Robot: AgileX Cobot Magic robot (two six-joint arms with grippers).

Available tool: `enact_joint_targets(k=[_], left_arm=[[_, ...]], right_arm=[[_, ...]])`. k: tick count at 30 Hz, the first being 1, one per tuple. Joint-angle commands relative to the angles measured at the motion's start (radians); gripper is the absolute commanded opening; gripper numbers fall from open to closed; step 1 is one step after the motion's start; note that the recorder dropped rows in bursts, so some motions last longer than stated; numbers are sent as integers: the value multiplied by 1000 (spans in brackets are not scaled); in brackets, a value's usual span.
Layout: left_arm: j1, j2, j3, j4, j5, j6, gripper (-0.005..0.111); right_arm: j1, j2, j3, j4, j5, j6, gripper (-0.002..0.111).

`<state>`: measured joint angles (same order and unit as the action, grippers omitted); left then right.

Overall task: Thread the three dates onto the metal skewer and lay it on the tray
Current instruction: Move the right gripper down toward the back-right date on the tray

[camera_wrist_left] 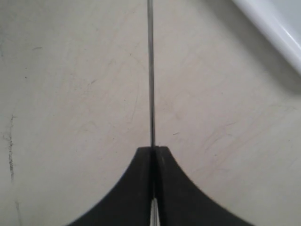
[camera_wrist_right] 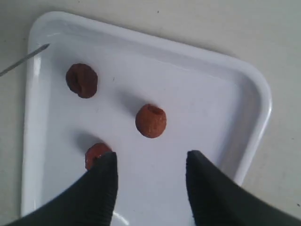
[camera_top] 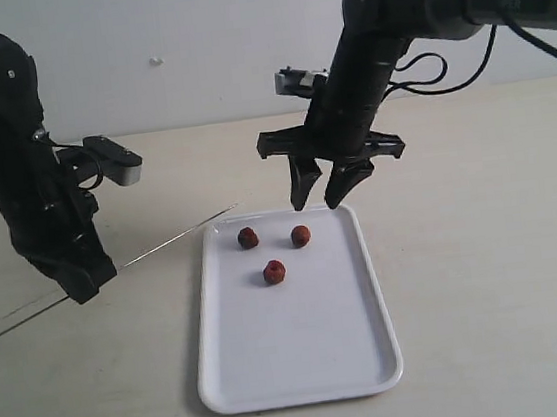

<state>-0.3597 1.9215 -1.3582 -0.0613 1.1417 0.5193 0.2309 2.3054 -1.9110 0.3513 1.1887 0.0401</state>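
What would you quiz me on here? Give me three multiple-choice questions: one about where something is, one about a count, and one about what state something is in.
1. Where do the three dates lie?
A. in a bowl
B. in the white tray
C. in a cup

2. How many dates are threaded on the metal skewer?
A. none
B. one
C. three

3. How is the right claw?
A. shut on a date
B. shut on a spoon
C. open, holding nothing

Answers:
1 B: all three rest apart on the tray's floor.
2 A: the skewer, gripped by the left claw, is bare along its visible length.
3 C: its two fingers stand apart with nothing between them.
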Motion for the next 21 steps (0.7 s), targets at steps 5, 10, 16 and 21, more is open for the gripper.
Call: enact_joint_targets(k=[5,10,16,21], left_arm=[[2,-38,3,5,-15,0,0],[2,-38,3,5,-15,0,0],[2,-38,3,0,-15,-2,0],[2,-38,3,0,-17,-2,0]], right_arm=[[9,59,-14,61,-33,73,52],[49,68,-14,36,-67,130,52],[77,68,-14,-86,-98,292,52],[77,68,-14,-107,-110,355,52]])
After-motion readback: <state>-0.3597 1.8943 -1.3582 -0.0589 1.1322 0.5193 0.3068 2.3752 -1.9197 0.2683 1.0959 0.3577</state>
